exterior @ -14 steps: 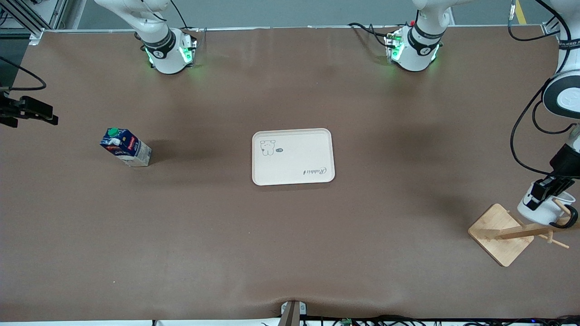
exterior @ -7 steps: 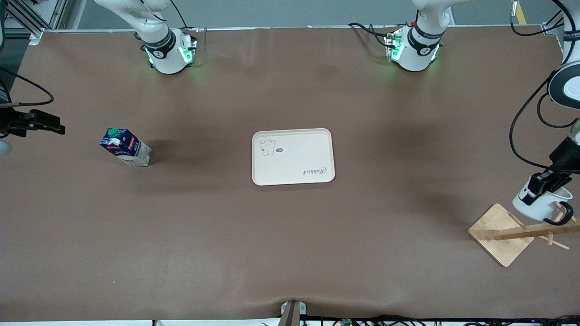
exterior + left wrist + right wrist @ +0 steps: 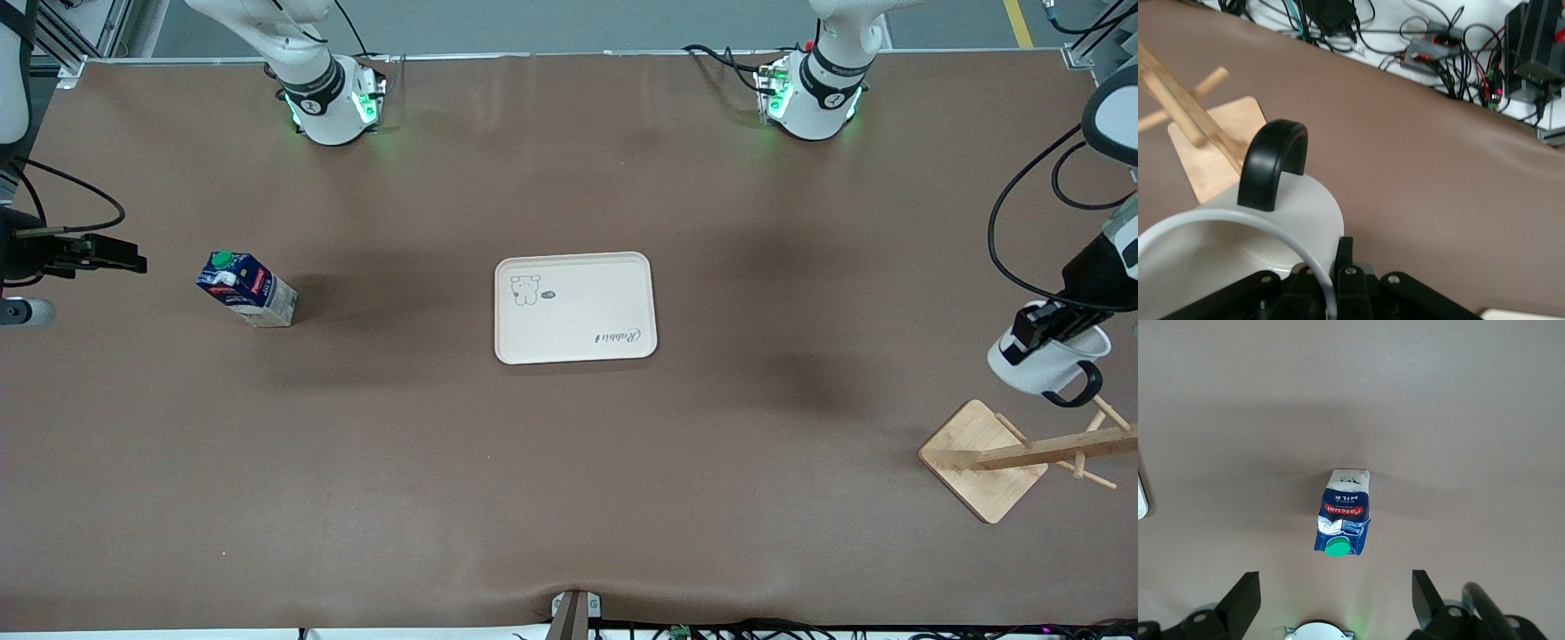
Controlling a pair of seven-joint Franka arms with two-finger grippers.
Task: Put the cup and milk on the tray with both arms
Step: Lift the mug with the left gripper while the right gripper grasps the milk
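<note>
A: Containers?
B: Tray sat mid-table with nothing on it. Cup was up in the air, pinched at its rim by the left gripper, over the table just beside the wooden rack. Its black handle pointed toward the rack; nothing visible inside the cup.

A: Milk?
B: Milk stood upright on the table toward the right arm's end, well apart from the tray. Right gripper was near it with fingers spread, the carton showing between them in the right wrist view, not touched.

A: Versus a second ago?
B: Cup had lifted clear of the rack pegs. Right gripper had moved closer to the milk. Tray, milk and rack hadn't shifted.
</note>
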